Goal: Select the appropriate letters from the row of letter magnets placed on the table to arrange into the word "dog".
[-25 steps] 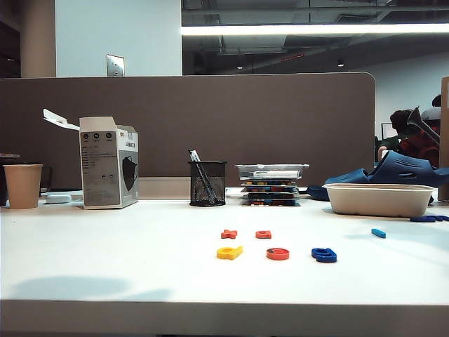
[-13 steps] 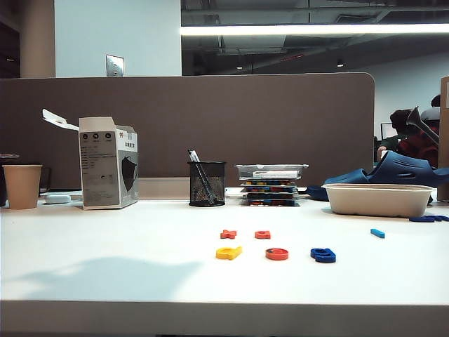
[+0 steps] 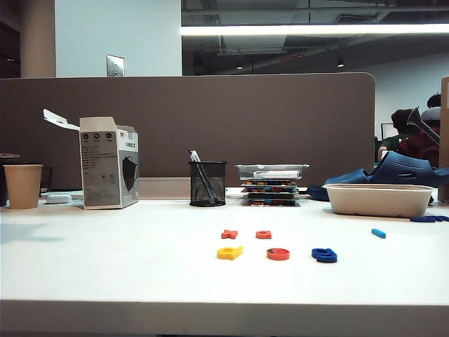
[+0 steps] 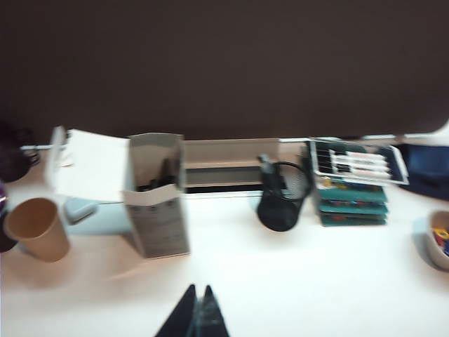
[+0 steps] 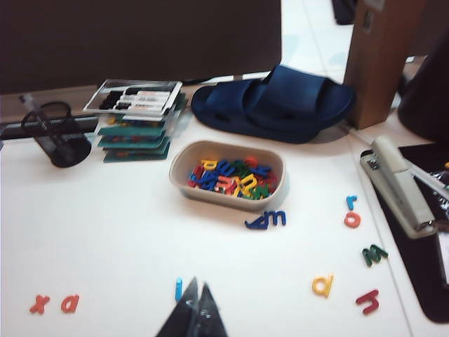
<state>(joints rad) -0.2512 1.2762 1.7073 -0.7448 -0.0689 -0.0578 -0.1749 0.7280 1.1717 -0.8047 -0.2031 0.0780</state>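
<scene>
On the white table (image 3: 105,260) a yellow "d" (image 3: 229,253), a red-orange ring "o" (image 3: 278,254) and a dark blue "g" (image 3: 324,255) lie side by side near the front. Just behind them are a red-orange "x" (image 3: 229,234) (image 5: 39,304) and another red-orange letter (image 3: 263,234) (image 5: 69,303). A light blue bar (image 3: 379,233) (image 5: 178,288) lies apart to the right. Neither arm shows in the exterior view. My left gripper (image 4: 198,288) is shut and empty above bare table, facing the partition. My right gripper (image 5: 198,284) is shut and empty, its tips high above the table.
Along the back stand a paper cup (image 3: 22,185), an open carton (image 3: 109,172), a mesh pen holder (image 3: 208,183), stacked trays (image 3: 271,184) and a beige tub of letters (image 5: 275,163). A blue slipper (image 5: 273,102), a stapler (image 5: 396,186) and several loose letters (image 5: 322,285) lie further right.
A broad shadow that lay on the table's front left has slid off to the left. The letters have not moved.
</scene>
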